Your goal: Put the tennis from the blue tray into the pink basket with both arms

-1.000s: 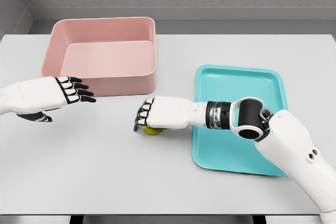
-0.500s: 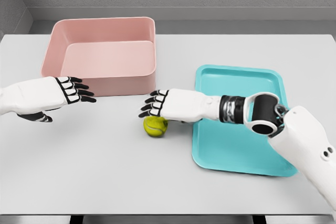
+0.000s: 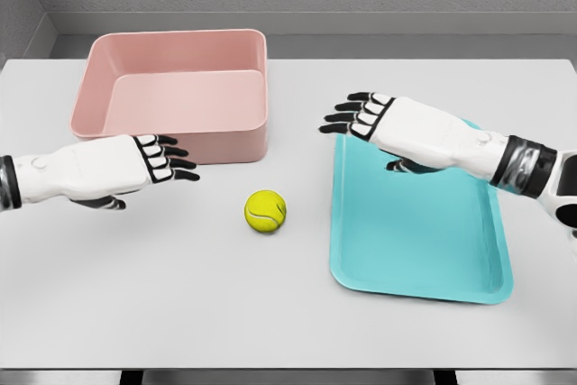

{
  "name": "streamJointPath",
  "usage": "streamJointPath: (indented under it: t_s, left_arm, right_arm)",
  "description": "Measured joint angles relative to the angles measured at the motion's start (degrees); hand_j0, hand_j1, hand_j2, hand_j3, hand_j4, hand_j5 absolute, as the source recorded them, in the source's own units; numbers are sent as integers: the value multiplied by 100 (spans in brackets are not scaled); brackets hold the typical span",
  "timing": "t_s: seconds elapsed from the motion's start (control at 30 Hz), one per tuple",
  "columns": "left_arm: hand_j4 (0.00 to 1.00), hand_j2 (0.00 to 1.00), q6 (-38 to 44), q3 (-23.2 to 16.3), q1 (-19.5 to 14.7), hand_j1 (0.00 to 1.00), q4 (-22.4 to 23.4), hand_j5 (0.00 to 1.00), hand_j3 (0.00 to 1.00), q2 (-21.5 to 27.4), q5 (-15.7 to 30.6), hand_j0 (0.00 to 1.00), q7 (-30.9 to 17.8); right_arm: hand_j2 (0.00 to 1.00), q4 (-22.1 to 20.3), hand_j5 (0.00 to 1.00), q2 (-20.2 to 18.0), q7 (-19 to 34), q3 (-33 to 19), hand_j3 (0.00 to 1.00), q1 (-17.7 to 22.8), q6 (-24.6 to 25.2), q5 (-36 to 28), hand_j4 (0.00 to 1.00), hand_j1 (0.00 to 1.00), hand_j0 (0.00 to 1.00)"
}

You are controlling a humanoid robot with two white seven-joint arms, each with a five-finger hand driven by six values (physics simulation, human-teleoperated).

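A yellow-green tennis ball (image 3: 265, 211) lies on the white table between the pink basket (image 3: 236, 146) and the blue tray (image 3: 424, 250), touched by neither hand. My left hand (image 3: 162, 160) hovers to the ball's left with its fingers stretched out and nothing in them. Over the tray's far-left corner my right hand (image 3: 353, 115) is raised, fingers spread, also holding nothing. The basket stands at the back left with nothing inside it.
The grey-white table (image 3: 180, 304) runs to a front edge near the bottom of the picture. A grey wall closes off the back.
The right hand let go of the ball on the table, then rose and drew back to the right over the tray. The left hand moved right, toward the ball.
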Motion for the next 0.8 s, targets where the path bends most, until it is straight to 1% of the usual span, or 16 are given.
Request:
streamJointPath:
  t_s: [0.03,0.07,0.1,0.13,0.2,0.27,0.33,0.4,0.5,0.57,0.67,0.7,0.8]
  left_arm:
    - [100,100,0,-5,-44,100,-7,100,100,-70,-29,100,0]
    - [100,100,0,-22,-114,100,-11,100,100,-139,-59,100,0]
    - [100,100,1,-65,-262,100,-14,100,100,-224,-96,100,0]
    - [100,100,2,-139,-404,100,-12,100,100,-323,-145,100,1]
    - [100,100,2,-306,-536,100,-9,100,100,-510,-241,100,0]
    - [100,100,1,-538,-791,100,8,100,100,-679,-327,100,0]
    - [100,100,2,-772,-940,100,32,100,100,-840,-369,100,0]
    - [100,100,1,-953,-984,100,57,100,100,-974,-393,100,0]
    - [100,100,0,-1093,-1011,100,73,100,100,-1084,-409,100,-1]
    - [100,100,1,-1219,-1204,100,90,100,100,-1156,-408,100,0]
    - [100,100,0,-1389,-1213,100,130,100,100,-1252,-387,100,0]
    - [100,100,0,-1424,-1213,100,139,100,100,-1270,-372,100,1]
    - [100,100,0,-1489,-1213,100,172,100,100,-1319,-294,100,5]
  right_arm:
    - [100,-1,100,-57,0,-272,100,140,1,-187,100,100,100]
    - [100,-3,100,-98,-1,-499,100,194,3,-339,100,100,100]
    - [100,-3,100,-127,-2,-663,100,220,5,-452,100,100,100]
    - [100,1,100,-143,-2,-782,100,317,5,-536,100,100,100]
    - [100,9,100,-146,-2,-930,100,510,5,-692,100,100,100]
    - [100,62,100,-135,-2,-1114,100,676,4,-817,100,100,100]
    - [100,106,100,-129,-2,-1311,100,826,4,-968,100,100,100]
    - [100,138,100,-125,-2,-1417,100,941,4,-1055,100,100,100]
    - [100,162,100,-128,-1,-1500,100,1231,3,-1154,100,100,100]
    - [100,187,100,-135,4,-1636,100,1406,2,-1182,100,100,100]
    - [100,200,100,-144,33,-1866,100,1477,5,-1189,100,100,100]
    - [100,201,100,-142,40,-1911,100,1608,4,-1187,100,100,100]
    - [100,191,100,-111,37,-1982,100,1609,5,-1204,100,100,100]
